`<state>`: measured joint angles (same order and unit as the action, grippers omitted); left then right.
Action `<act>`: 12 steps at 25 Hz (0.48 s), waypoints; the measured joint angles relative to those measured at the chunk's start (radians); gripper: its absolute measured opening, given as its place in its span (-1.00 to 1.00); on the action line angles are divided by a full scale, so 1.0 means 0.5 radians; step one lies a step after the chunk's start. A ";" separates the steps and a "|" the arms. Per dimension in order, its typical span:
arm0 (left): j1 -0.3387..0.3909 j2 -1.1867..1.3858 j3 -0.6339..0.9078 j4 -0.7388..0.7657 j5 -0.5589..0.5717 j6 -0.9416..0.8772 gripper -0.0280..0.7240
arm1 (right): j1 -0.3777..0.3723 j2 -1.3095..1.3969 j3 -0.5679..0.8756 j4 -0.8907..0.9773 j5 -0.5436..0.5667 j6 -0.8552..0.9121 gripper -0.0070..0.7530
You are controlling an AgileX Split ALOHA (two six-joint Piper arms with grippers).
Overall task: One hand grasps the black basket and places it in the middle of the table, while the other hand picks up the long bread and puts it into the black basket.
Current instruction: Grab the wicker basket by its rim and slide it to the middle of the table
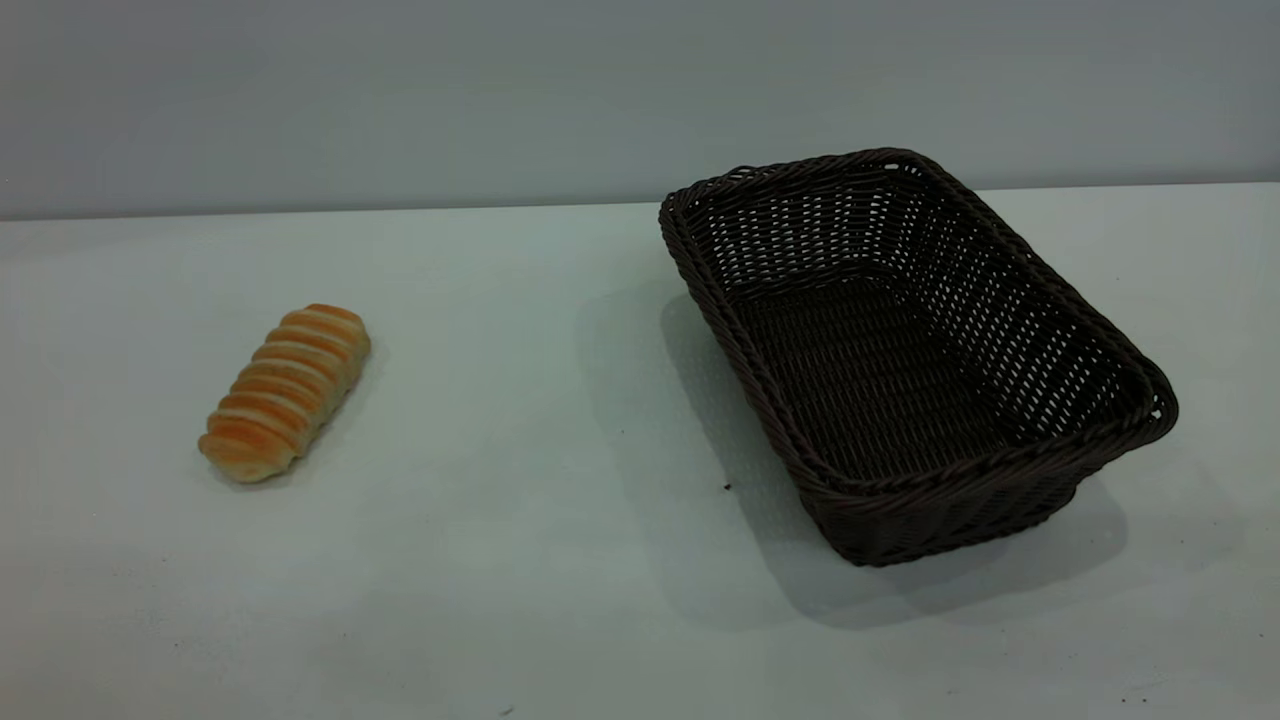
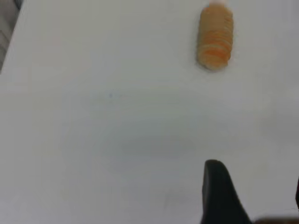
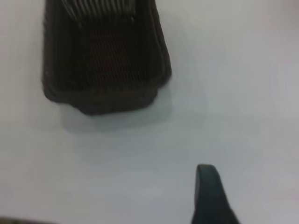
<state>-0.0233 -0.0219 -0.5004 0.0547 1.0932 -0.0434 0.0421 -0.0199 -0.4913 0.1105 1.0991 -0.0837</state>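
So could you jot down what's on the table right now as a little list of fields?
bread: long bread lying on the table, left side, apart from the basket
basket: black basket upright on the right side, nothing inside
left gripper: above bare table, short of the bread, holding nothing
right gripper: one finger visible, short of the basket
task progress: nothing grasped yet

Of my left gripper I see one black, rounded, tapering finger; my right finger looks alike, smooth and unmarked.
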 joint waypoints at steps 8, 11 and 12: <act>0.000 0.028 -0.071 -0.084 -0.166 -0.008 0.22 | 0.000 0.131 -0.020 0.234 -0.143 -0.042 0.27; 0.000 0.130 -0.099 -0.086 -0.170 -0.010 0.22 | 0.000 0.309 -0.020 0.371 -0.192 -0.162 0.27; 0.000 0.167 -0.107 -0.086 -0.171 -0.010 0.22 | 0.000 0.368 -0.020 0.426 -0.208 -0.208 0.27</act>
<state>-0.0233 0.0616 -0.5540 0.0118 1.0075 -0.0484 0.0421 0.1642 -0.5014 0.3234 0.9954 -0.1875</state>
